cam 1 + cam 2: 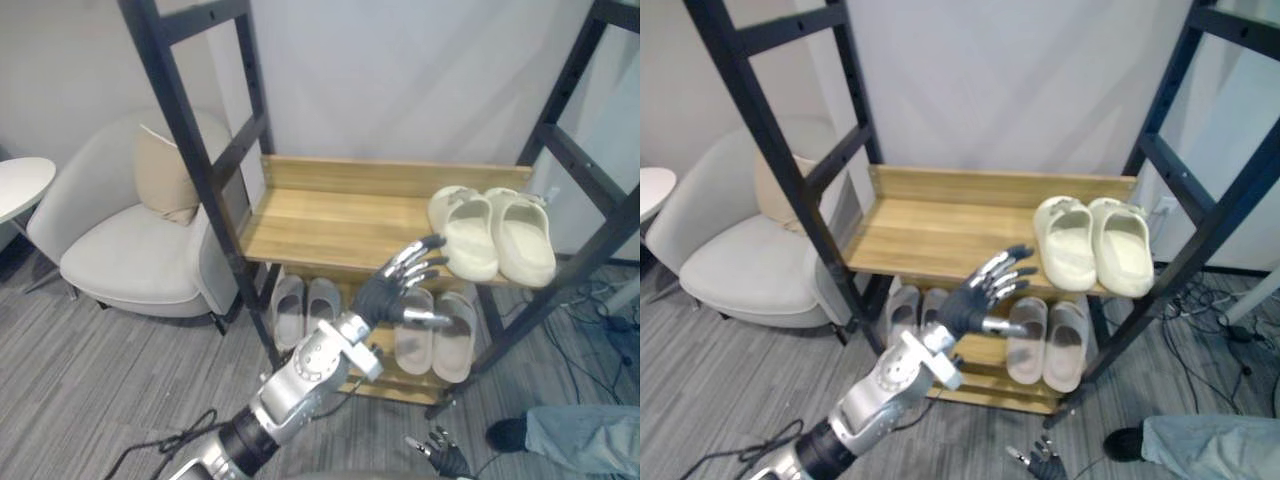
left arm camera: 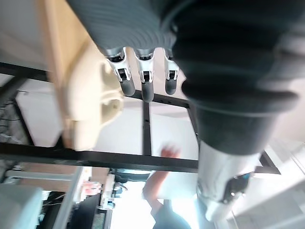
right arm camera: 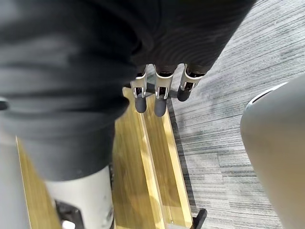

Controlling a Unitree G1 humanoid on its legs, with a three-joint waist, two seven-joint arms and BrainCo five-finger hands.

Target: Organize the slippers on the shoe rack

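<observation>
The left hand point(image 1: 392, 290) is raised at the centre of the head views. Its fingers are spread straight and its thumb is out, with nothing in its grasp. It hangs before the front edge of the top shelf point(image 1: 330, 225) of the shoe rack point(image 1: 190, 150). Its upper fingertips reach toward 2 o'clock and end just beside the heel of the nearer cream slipper point(image 1: 465, 235); I cannot tell whether they touch.

That slipper and its mate point(image 1: 522, 238) lie side by side at the right end of the top shelf, at about 2 o'clock from the hand, with their heels over the front edge. The left wrist view shows one cream slipper point(image 2: 90, 105) just past the straight fingers point(image 2: 147, 88).

On the lower shelf point(image 1: 985, 383) lie two grey pairs, one point(image 1: 305, 308) at 9 o'clock of the hand and the other point(image 1: 438, 338) at 4 o'clock.

The right hand point(image 1: 440, 458) hangs low at 6 o'clock, relaxed and empty. An armchair point(image 1: 120, 250) with a cushion point(image 1: 165, 178) stands at 9 o'clock, and a person's leg point(image 1: 580, 440) and dark shoe point(image 1: 508, 435) show at 5 o'clock.
</observation>
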